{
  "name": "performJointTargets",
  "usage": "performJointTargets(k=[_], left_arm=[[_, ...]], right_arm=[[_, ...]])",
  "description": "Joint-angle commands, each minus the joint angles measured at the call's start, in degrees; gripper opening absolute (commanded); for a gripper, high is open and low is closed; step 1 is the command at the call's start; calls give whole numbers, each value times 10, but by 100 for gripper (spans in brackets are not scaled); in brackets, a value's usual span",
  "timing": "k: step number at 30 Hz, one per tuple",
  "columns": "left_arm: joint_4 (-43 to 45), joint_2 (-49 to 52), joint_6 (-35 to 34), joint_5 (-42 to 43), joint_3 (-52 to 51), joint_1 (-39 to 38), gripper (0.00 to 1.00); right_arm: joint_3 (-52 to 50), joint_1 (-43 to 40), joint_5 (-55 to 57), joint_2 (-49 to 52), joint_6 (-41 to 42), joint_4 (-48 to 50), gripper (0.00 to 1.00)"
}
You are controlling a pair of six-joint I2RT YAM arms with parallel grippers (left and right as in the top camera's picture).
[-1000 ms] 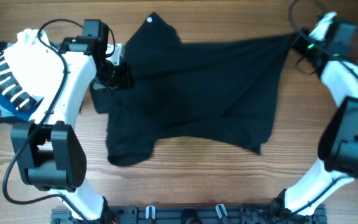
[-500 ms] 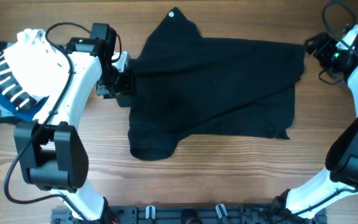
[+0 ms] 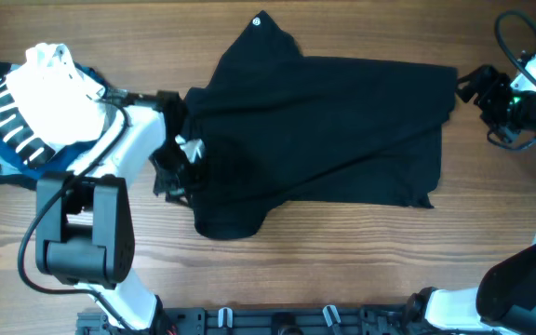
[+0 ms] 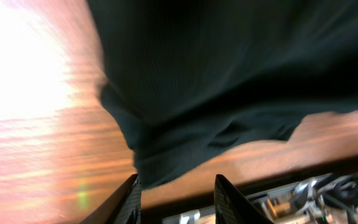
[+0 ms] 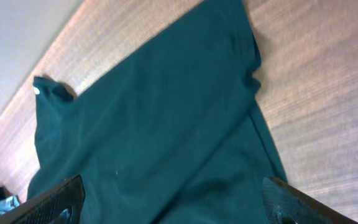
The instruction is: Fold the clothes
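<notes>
Soft, light and likely limp, the black T-shirt (image 3: 342,121) lies rumpled on the worktop (image 3: 342,256), probably best pinched at corners, while left pincer (image 4: 178,186) and right pincer (image 5: 173,182) gape empty.

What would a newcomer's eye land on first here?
A big black T-shirt lies loosely spread, not folded, across the middle of the wooden table. The left gripper sits at its left edge, the right gripper open just off its right corner. White and striped clothes are heaped far left.
</notes>
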Motion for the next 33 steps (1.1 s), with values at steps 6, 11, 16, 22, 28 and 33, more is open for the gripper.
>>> performJointTargets(k=[6, 11, 16, 22, 28, 33], left_arm=[[31, -5, -29, 31, -73, -24, 25], [-8, -5, -34, 35, -73, -24, 4], [-14, -28, -70, 6, -74, -24, 4], [59, -80, -134, -89, -74, -24, 23], [77, -90, -176, -86, -90, -24, 45], [124, -90, -210, -55, -155, -24, 46]], right_arm=[[1, 2, -9, 0, -18, -20, 92], [1, 2, -5, 0, -20, -31, 92], [1, 2, 21, 1, -20, -74, 94], [1, 2, 53, 5, -21, -118, 95], [1, 2, 59, 9, -20, -118, 95], [1, 2, 59, 9, -20, -114, 95]])
